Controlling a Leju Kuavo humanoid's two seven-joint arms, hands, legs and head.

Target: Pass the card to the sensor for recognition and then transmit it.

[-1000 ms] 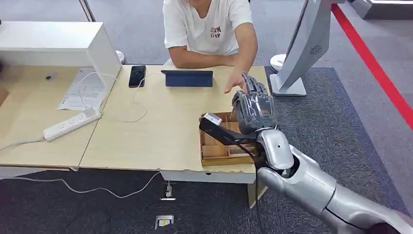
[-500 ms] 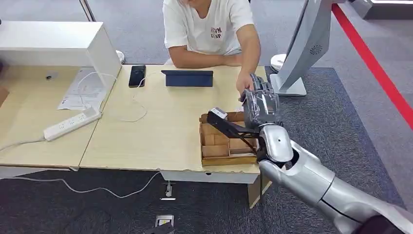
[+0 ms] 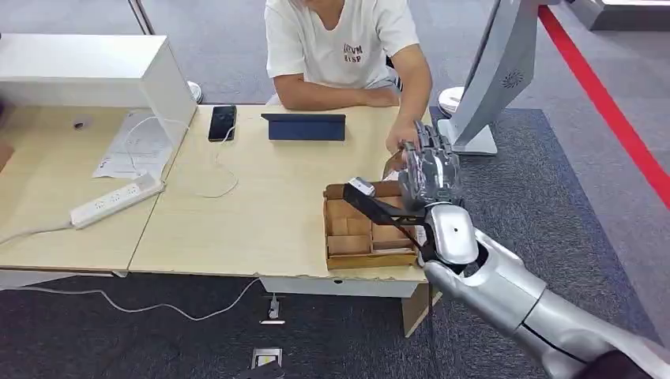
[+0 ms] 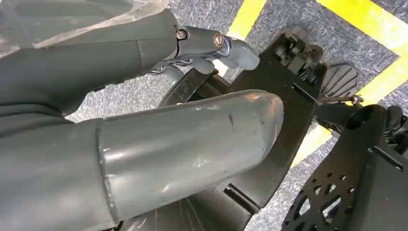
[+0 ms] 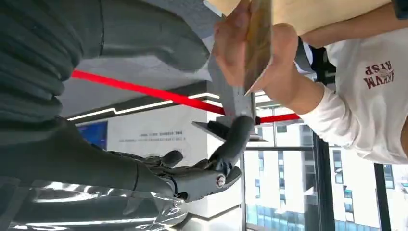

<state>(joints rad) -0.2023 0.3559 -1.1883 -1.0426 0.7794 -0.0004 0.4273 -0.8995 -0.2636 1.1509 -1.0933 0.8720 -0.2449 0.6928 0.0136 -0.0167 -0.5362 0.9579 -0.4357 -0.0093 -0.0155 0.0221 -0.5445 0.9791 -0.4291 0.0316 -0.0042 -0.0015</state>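
Note:
My right hand [image 3: 429, 170] is raised over the table's right end, above a cardboard box [image 3: 359, 237], fingers spread and holding nothing. A person's hand [image 3: 401, 136] holds the card [image 3: 392, 165] just beside it. In the right wrist view the card [image 5: 258, 43] sits edge-on in the person's fingers [image 5: 231, 43], between my thumb [image 5: 159, 33] and my fingers [image 5: 231, 144] and touching neither. The dark blue sensor pad [image 3: 304, 126] stands at the table's far edge. My left hand [image 4: 159, 139] hangs over the floor, holding nothing.
A person in a white shirt [image 3: 340, 47] sits behind the table [image 3: 261, 205]. A phone [image 3: 222, 123], a cable, a power strip [image 3: 117, 200] and a white case [image 3: 95, 71] lie to the left. A grey stand [image 3: 494, 79] rises at the right.
My right hand has moved to the right and farther from me. The person's hand has followed it to the table's right corner and now holds the card beside my fingers.

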